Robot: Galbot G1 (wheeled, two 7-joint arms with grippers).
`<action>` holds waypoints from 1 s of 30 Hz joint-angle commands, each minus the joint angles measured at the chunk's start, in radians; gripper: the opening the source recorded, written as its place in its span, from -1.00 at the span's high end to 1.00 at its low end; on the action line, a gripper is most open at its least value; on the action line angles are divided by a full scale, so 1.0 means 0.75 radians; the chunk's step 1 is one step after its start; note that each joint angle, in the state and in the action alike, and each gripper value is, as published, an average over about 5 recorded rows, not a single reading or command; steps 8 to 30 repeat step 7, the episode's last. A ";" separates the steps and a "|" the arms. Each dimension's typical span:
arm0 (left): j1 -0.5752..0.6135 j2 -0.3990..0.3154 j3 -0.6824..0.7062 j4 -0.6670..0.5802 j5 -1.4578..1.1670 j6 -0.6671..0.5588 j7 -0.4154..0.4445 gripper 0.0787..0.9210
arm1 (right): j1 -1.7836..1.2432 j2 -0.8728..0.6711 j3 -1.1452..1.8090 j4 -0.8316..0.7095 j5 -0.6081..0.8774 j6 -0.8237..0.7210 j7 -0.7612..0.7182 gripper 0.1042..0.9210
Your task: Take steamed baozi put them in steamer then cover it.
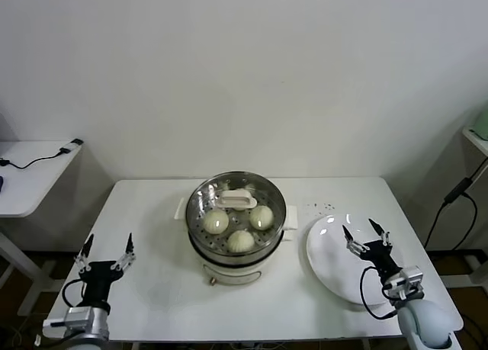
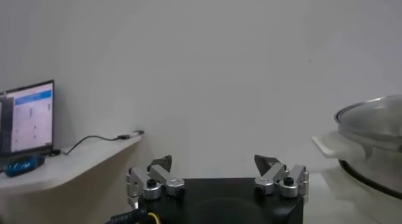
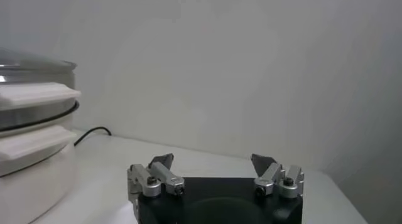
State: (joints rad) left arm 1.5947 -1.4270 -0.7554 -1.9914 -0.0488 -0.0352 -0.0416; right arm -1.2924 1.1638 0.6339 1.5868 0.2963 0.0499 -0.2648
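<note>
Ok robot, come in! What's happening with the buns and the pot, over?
Left end effector open, parked left. Right end effector open over empty plate. Buns in steamer, lid on. Nothing in the way.

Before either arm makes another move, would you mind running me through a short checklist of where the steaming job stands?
1. Baozi in the steamer: three clearly show through the glass; a fourth, cannot tell.
2. Cover seated on the steamer: ok.
3. White plate free of buns: ok.
4. Left claw open, holding nothing, at the table's near left edge: ok.
5. Right claw open, holding nothing, above the plate: ok.
</note>
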 commanded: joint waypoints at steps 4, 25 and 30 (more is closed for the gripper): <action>0.035 -0.060 -0.088 0.026 -0.091 -0.091 0.089 -0.77 | 0.011 0.014 -0.006 0.017 0.005 0.003 -0.002 -0.76; 0.038 -0.062 -0.089 0.017 -0.082 -0.094 0.088 -0.77 | 0.018 0.015 -0.007 0.017 0.005 0.001 0.000 -0.76; 0.038 -0.062 -0.089 0.017 -0.082 -0.094 0.088 -0.77 | 0.018 0.015 -0.007 0.017 0.005 0.001 0.000 -0.76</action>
